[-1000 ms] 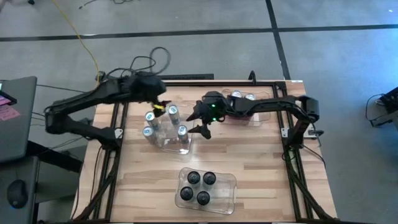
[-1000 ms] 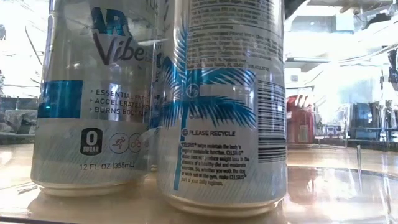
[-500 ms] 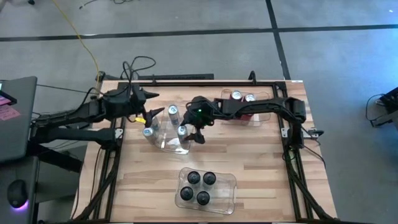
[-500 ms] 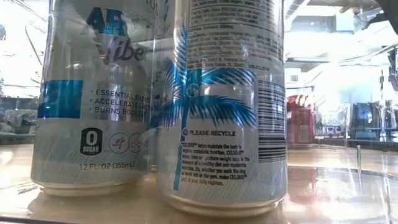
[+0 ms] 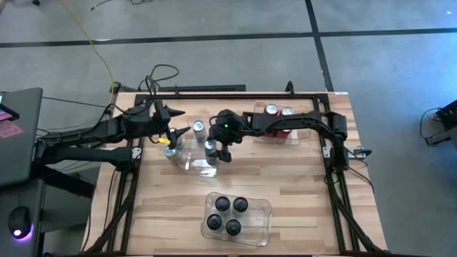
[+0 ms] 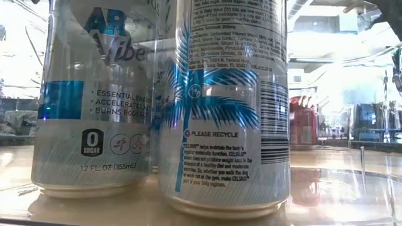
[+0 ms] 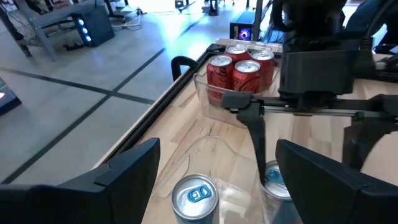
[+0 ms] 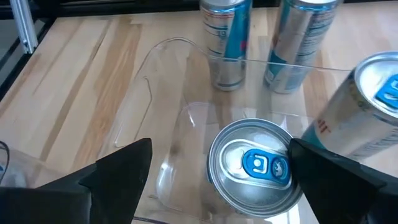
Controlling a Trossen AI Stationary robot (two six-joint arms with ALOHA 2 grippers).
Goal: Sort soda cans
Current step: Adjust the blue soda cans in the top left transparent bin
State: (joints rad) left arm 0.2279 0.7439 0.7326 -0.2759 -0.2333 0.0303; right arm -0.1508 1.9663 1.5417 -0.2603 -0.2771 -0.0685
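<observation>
Right gripper point(image 8: 249, 171), fingers wide, straddling silver-blue can point(image 8: 256, 163) in clear bin point(image 8: 152, 93); risk: clipping neighbour can point(image 8: 367, 109) at three o'clock, toppling it.

Four silver-blue soda cans point(image 5: 199, 128) stand upright near the bench's middle, close together; one point(image 8: 257, 163) shows a silver top with a blue tab, and another point(image 6: 223, 107) bears a blue palm-tree print. Red soda cans point(image 7: 239, 73) stand upright, bunched tight, toward the far right. Four dark soda cans point(image 5: 228, 215) stand clustered at the near edge.
</observation>
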